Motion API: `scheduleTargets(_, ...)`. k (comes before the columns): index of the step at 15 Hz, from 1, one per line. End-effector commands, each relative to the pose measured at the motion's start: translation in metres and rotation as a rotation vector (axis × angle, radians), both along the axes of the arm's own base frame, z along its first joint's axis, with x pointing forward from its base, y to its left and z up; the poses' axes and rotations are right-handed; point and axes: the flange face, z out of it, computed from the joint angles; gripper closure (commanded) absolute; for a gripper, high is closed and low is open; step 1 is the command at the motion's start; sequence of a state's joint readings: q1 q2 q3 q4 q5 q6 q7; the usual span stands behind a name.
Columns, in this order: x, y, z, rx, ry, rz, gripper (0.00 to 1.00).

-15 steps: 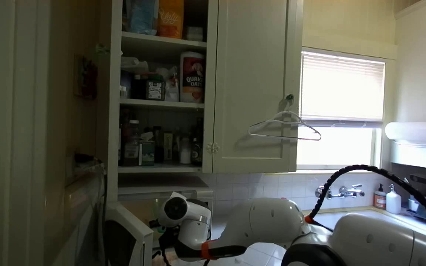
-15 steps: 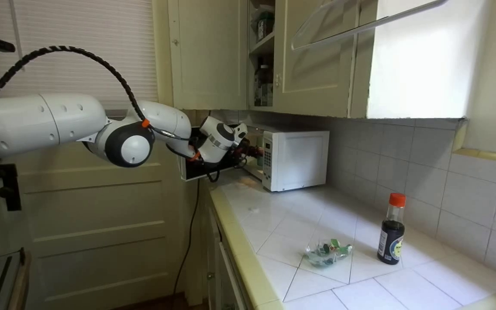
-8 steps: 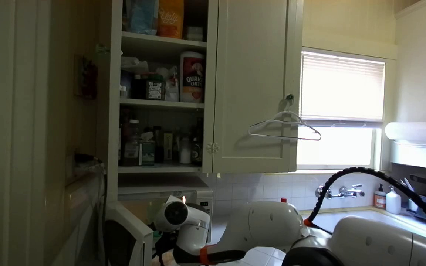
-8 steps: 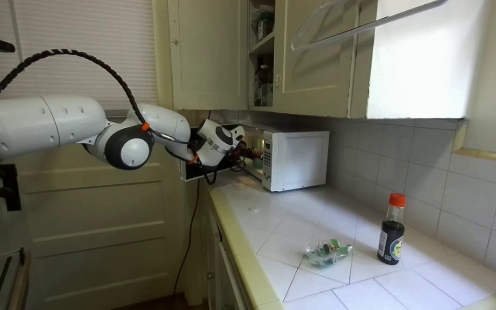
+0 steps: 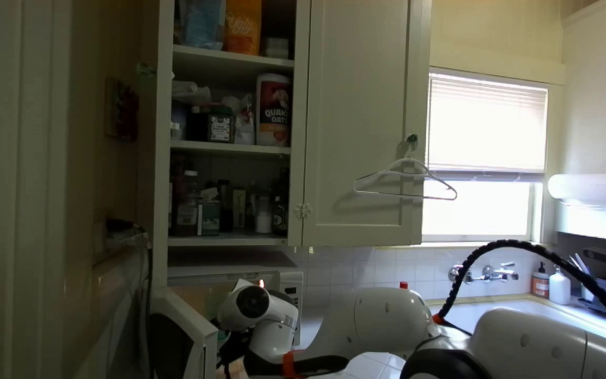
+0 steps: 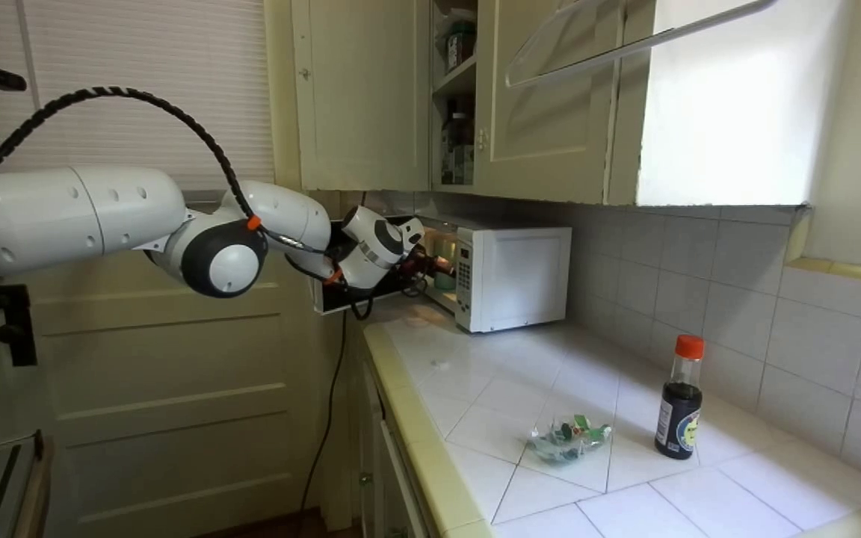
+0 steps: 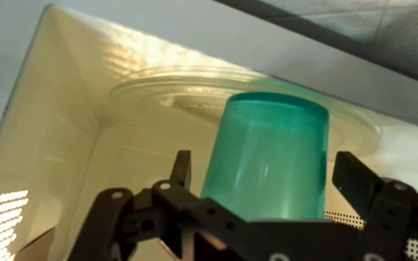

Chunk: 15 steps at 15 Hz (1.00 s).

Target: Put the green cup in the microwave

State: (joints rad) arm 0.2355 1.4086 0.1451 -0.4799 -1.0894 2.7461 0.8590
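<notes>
Green and translucent, the tapered cup (image 7: 270, 156) is sitting inside the white, boxy microwave (image 6: 524, 276) at the far end of the white tiled counter (image 6: 490, 388), its thick base facing the clear, round turntable (image 7: 194, 87). I am holding my black two-fingered gripper (image 7: 263, 156) spread around the cup, gaps showing on both sides. At near right, a red-capped bottle of dark liquid (image 6: 679, 407) is standing upright.

1. In both exterior views the white arm (image 6: 124, 205) reaches out roughly level, bent at its joints.
2. The wrist (image 6: 365, 263) is tilted in an exterior view.
3. A black ribbed cable (image 6: 176, 110) arches above the arm.
4. In the wrist view the gripper (image 7: 266, 170) holds its dark fingers (image 7: 353, 178) spread well apart.
</notes>
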Motion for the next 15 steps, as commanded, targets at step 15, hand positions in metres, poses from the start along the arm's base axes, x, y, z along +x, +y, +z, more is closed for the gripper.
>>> scheduleTargets(15, -0.012, 0.037, -0.005, -0.015, 0.126, -0.167, 0.0)
